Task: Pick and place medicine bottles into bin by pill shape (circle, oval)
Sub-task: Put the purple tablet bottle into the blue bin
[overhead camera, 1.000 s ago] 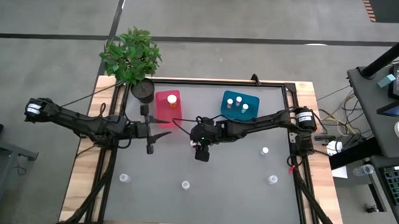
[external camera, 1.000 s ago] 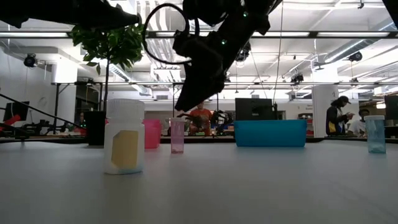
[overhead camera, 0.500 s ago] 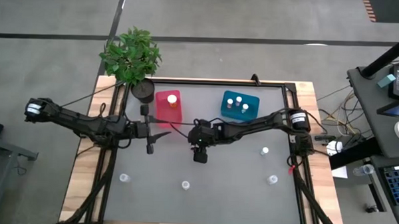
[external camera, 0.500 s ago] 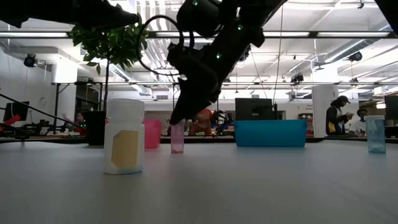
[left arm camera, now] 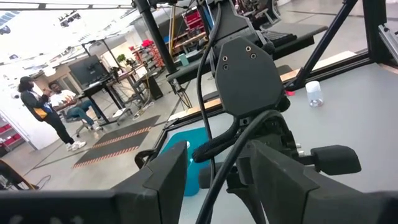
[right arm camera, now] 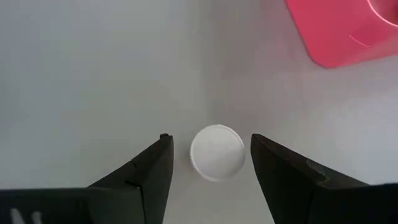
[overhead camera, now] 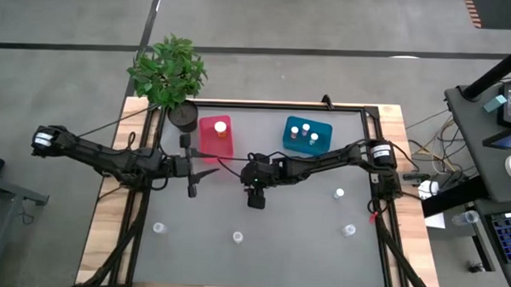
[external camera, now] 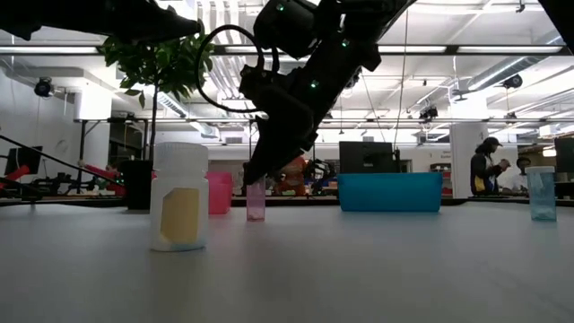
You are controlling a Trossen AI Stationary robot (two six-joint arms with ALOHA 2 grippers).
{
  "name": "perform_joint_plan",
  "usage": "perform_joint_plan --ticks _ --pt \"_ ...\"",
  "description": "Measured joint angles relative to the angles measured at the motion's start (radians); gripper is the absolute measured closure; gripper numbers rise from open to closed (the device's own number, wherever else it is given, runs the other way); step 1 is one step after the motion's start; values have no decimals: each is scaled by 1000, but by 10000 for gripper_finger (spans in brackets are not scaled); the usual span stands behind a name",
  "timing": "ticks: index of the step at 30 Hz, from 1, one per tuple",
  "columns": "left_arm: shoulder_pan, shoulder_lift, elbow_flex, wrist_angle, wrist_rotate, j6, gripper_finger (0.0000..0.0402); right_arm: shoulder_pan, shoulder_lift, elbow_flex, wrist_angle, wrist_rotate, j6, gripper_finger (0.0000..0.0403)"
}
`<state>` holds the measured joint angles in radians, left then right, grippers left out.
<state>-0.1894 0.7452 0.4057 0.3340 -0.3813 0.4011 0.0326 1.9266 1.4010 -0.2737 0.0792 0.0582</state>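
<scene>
"What had the right gripper (right arm camera: pixel 208 163) just done?"

"It had come lower and nearer the middle of the grey worktop (overhead camera: pixel 270 221). Its fingers, parted and holding nothing, now straddled a tiny pinkish medicine bottle with a round white cap (right arm camera: pixel 217 152). A grasp looked imminent, I'd say."

"And the bottle itself?"

"Upright, just beside the pink-red plastic bin (overhead camera: pixel 215 136), with the teal-blue bin (overhead camera: pixel 308 135) farther off. The left gripper (overhead camera: pixel 192 189) hung nearby, fingers apart, empty."
</scene>
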Motion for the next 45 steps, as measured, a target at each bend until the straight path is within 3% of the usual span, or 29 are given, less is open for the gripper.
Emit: perform_joint_plan --ticks 16,34,45 --pt "0 0 0 2 0 0 244 0 0 0 0 0 -2 288" --pt "0 0 0 0 0 0 244 -9 -81 0 -20 0 32 289" --pt "0 -1 1 2 0 0 244 -79 -220 0 -194 7 63 288"
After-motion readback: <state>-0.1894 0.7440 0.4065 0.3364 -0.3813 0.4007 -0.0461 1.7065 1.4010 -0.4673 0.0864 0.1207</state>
